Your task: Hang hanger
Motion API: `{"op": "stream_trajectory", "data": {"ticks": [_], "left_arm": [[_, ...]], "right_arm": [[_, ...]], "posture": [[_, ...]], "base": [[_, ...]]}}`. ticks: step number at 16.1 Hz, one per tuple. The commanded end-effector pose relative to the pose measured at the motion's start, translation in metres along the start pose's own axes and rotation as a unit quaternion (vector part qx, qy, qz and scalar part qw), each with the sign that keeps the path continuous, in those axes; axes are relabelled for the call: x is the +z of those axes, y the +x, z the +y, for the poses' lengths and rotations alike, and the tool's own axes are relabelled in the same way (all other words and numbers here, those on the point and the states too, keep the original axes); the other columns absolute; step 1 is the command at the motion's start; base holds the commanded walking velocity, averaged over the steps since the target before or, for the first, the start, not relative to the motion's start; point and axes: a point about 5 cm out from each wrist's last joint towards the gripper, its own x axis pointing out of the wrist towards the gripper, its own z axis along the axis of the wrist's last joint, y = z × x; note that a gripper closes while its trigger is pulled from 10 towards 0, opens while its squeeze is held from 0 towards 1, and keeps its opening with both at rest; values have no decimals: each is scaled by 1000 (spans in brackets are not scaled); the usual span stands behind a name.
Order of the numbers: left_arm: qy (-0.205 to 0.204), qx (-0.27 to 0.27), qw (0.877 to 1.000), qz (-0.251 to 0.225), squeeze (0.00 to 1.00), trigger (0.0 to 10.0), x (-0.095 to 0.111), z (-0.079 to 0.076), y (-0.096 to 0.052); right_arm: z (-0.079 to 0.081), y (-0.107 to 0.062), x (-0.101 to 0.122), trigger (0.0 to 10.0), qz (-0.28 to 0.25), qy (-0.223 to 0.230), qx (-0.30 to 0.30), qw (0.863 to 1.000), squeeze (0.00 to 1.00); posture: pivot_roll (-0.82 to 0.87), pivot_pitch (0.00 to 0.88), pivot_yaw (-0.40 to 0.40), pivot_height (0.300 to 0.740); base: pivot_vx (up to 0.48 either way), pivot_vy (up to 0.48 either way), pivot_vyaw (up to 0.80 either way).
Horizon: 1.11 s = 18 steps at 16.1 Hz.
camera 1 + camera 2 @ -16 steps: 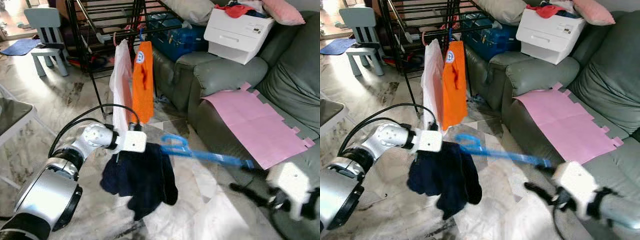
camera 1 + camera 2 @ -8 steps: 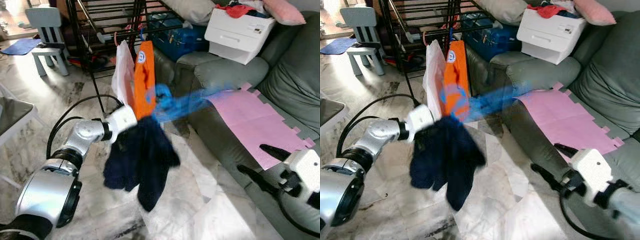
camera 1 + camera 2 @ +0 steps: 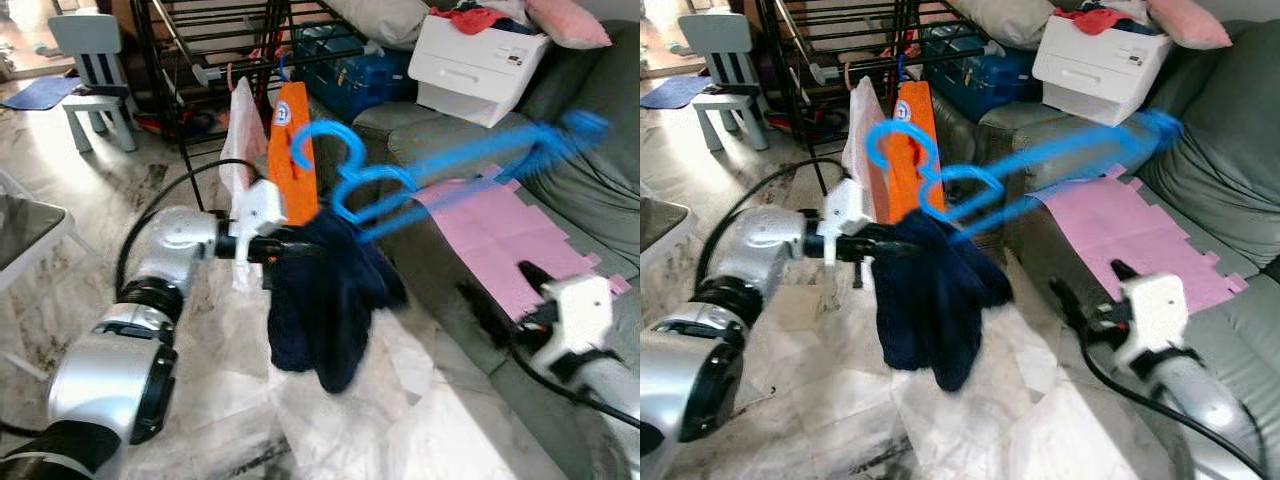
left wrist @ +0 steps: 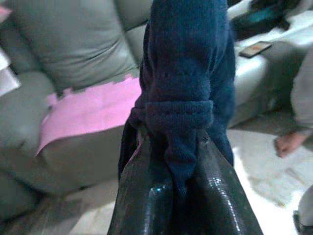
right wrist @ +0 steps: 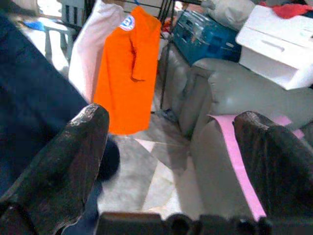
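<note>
My left gripper [image 3: 298, 246] is shut on a dark navy garment [image 3: 332, 300] that hangs from a blue plastic hanger [image 3: 400, 175]. The hanger is blurred and tilted, with its hook [image 3: 318, 140] close to the orange shirt [image 3: 288, 165] on the black drying rack [image 3: 215, 45]. In the left wrist view both fingers [image 4: 146, 196] pinch a fold of the navy garment [image 4: 183, 73]. My right gripper [image 3: 505, 292] is low at the right in front of the sofa, open, with nothing between its fingers [image 5: 63, 161].
A white garment [image 3: 240, 140] hangs beside the orange shirt. A grey sofa [image 3: 450, 150] carries a pink sheet [image 3: 510, 240], a white storage box and a blue box [image 3: 350, 70]. A small chair [image 3: 95, 75] stands far left. A person's foot [image 4: 288, 144] is nearby.
My left arm has swung the garment and hanger up and to the right, toward the rack. My right gripper let go of the hanger's end and now stands open.
</note>
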Motion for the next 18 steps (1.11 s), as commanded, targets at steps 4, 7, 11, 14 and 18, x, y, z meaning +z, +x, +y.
{"op": "stream_trajectory", "data": {"ticks": [4, 7, 11, 14, 18], "left_arm": [[71, -37, 993, -81, 0, 0, 45, 10, 15], [80, -40, 990, -106, 0, 0, 57, 13, 19], [98, -53, 989, -96, 0, 0, 56, 9, 23], [104, -54, 990, -81, 0, 0, 51, 6, 25], [117, -28, 992, -39, 0, 0, 39, 4, 27]], "right_arm": [[24, 24, -7, 10000, 7, 80, 27, 996, 545], [47, 30, -10, 10000, 13, 99, 88, 991, 0], [66, 29, 1, 10000, -17, 127, 161, 979, 0], [69, 27, 10, 10000, -40, 125, 184, 974, 0], [72, 24, 15, 10000, -44, 106, 197, 974, 0]], "posture": [[-11, 0, -29, 740], [-5, 0, -28, 740], [-4, 0, -23, 740], [-7, 0, -21, 740], [-11, 0, -23, 740]], "base": [[0, 0, 0], [0, 0, 0], [0, 0, 0], [0, 0, 0], [0, 0, 0]]}}
